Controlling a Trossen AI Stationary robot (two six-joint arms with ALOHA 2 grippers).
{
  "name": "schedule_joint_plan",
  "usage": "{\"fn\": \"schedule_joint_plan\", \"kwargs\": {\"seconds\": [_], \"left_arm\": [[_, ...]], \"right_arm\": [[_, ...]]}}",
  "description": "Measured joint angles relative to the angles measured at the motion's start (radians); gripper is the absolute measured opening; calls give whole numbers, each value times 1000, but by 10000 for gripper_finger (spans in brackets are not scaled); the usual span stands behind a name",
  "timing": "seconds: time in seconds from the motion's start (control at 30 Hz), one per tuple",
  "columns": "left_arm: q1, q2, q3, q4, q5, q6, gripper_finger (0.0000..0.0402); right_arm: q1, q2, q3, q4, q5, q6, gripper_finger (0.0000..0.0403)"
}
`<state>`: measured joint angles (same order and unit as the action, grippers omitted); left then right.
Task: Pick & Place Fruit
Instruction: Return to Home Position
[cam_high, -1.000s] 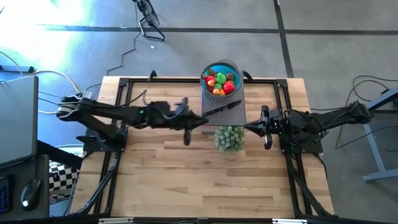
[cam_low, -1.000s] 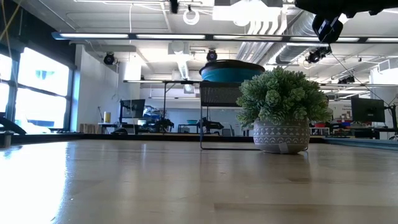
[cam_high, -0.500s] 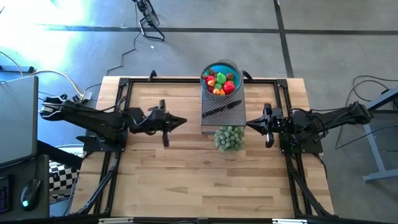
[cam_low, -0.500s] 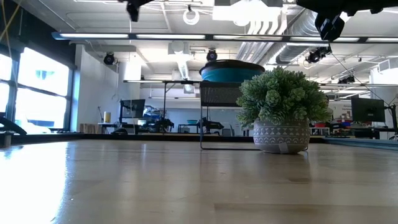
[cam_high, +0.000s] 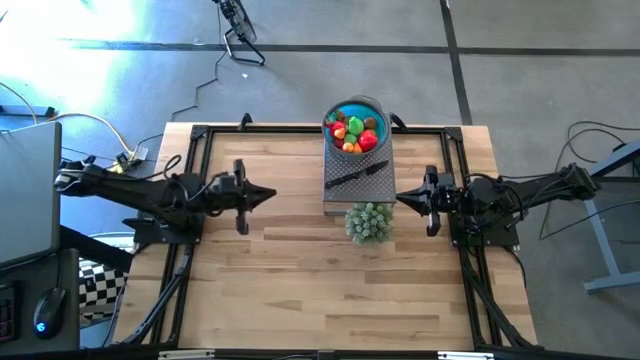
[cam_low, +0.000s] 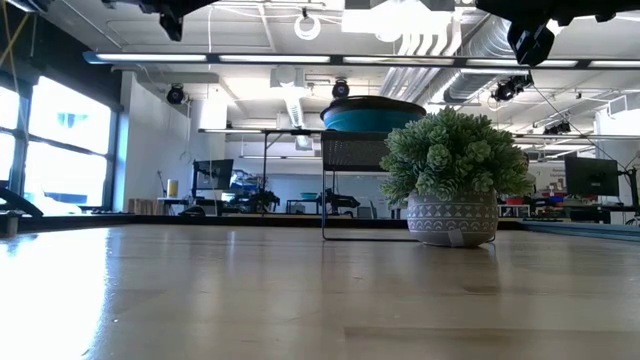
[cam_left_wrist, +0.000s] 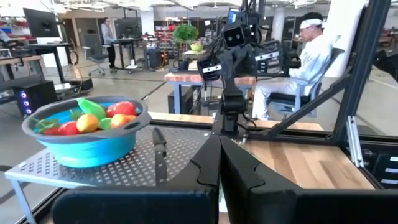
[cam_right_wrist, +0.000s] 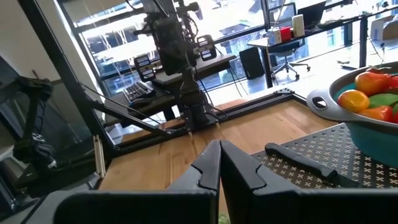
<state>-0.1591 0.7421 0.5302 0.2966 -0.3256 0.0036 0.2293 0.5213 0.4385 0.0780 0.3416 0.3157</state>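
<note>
Plainly, left hand (cam_high: 271, 194) and right hand (cam_high: 399, 196) hover pinched closed, empty, fruit (cam_high: 354, 131) heaped in the blue bowl (cam_high: 356, 105).

In the low view we see only the rim and outer side of the blue bowl (cam_low: 372, 115). The fruit (cam_high: 355, 131) inside is hidden there, and from above we cannot count the pieces. The potted plant (cam_low: 455, 175) covers the right part of the perforated stand (cam_low: 350, 155). The top edge cuts off the left arm (cam_low: 172, 18) and the right arm (cam_low: 530, 38), leaving dark tips. The right wrist view crops the bowl.
</note>
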Motion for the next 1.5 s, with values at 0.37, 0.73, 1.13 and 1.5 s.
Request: {"fn": "schedule_joint_plan", "kwargs": {"seconds": [0.37, 0.73, 1.13, 1.5], "left_arm": [[0, -200, -58, -145, 1, -8, 1], [0, -342, -62, -316, 2, 9, 1], [1, -459, -90, -376, 23, 79, 1], [2, -716, -249, -351, 61, 71, 1]], "right_arm": [[0, 0, 0, 0, 1, 3, 2], [0, 0, 0, 0, 1, 23, 2], [0, 0, 0, -3, 28, 20, 2], [0, 0, 0, -1, 53, 18, 2]]}}
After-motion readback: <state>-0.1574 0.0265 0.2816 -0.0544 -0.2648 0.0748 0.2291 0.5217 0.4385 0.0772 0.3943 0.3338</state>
